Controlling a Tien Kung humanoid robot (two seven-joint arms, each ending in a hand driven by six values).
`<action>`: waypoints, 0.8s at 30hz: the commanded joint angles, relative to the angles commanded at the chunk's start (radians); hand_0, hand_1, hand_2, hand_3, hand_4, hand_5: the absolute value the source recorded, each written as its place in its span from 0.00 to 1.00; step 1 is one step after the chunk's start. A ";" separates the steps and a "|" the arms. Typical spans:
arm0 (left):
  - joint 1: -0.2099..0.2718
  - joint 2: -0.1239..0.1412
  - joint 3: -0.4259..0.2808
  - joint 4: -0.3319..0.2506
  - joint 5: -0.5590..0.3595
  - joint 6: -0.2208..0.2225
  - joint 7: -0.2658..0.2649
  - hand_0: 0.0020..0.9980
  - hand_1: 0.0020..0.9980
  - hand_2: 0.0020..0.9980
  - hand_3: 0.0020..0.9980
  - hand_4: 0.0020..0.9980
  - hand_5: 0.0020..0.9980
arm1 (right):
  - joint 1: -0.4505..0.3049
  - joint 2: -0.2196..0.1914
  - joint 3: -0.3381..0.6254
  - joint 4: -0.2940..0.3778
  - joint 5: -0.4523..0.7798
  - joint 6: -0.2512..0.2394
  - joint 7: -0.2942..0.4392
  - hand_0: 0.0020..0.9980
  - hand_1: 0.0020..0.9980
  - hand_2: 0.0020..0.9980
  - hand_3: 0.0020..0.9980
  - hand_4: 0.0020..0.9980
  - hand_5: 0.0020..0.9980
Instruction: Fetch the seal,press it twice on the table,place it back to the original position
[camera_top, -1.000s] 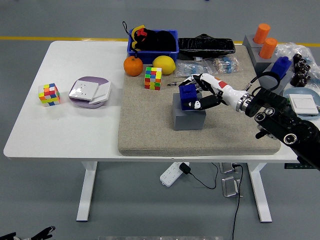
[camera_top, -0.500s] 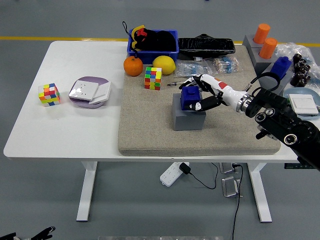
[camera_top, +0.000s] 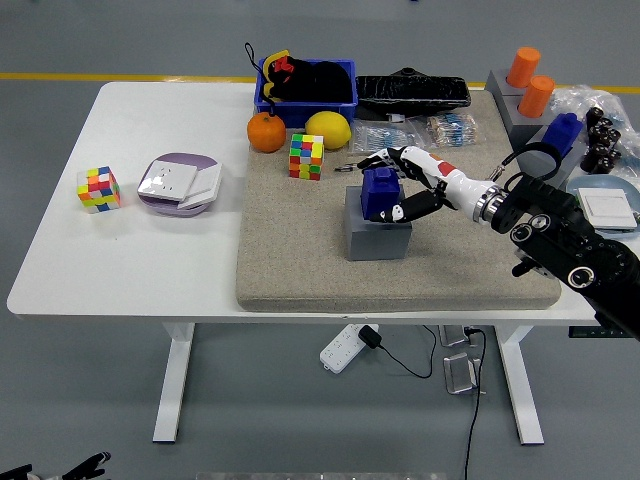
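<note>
Item: blue seal (camera_top: 379, 191), upright on grey block (camera_top: 377, 236), mid beige mat (camera_top: 300, 270). My right hand (camera_top: 408, 183): fingers (camera_top: 377, 158) open around seal. Advice: seat flat, square on block, release gently, no tipping.

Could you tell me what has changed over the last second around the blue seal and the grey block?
The right hand has straightened the blue seal from a tilt to upright on the grey block, shifting it slightly toward the table's far side, and has opened its fingers around it. Everything else stayed put.
</note>
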 joint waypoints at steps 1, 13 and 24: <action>0.000 0.000 0.000 0.000 0.000 0.000 0.000 0.81 0.79 0.77 0.80 0.70 0.41 | 0.000 0.000 0.000 0.000 0.000 0.000 0.000 0.81 0.78 0.76 0.75 1.00 0.00; 0.002 0.000 -0.002 0.000 -0.001 0.000 0.000 0.81 0.79 0.77 0.80 0.70 0.42 | -0.005 -0.009 0.021 0.017 -0.006 0.001 -0.010 0.82 0.78 0.76 0.75 1.00 0.00; 0.004 0.000 -0.009 0.000 0.000 0.001 -0.002 0.81 0.79 0.77 0.80 0.70 0.42 | -0.019 -0.035 0.078 0.086 -0.023 0.025 -0.048 0.94 0.90 0.87 0.90 1.00 0.20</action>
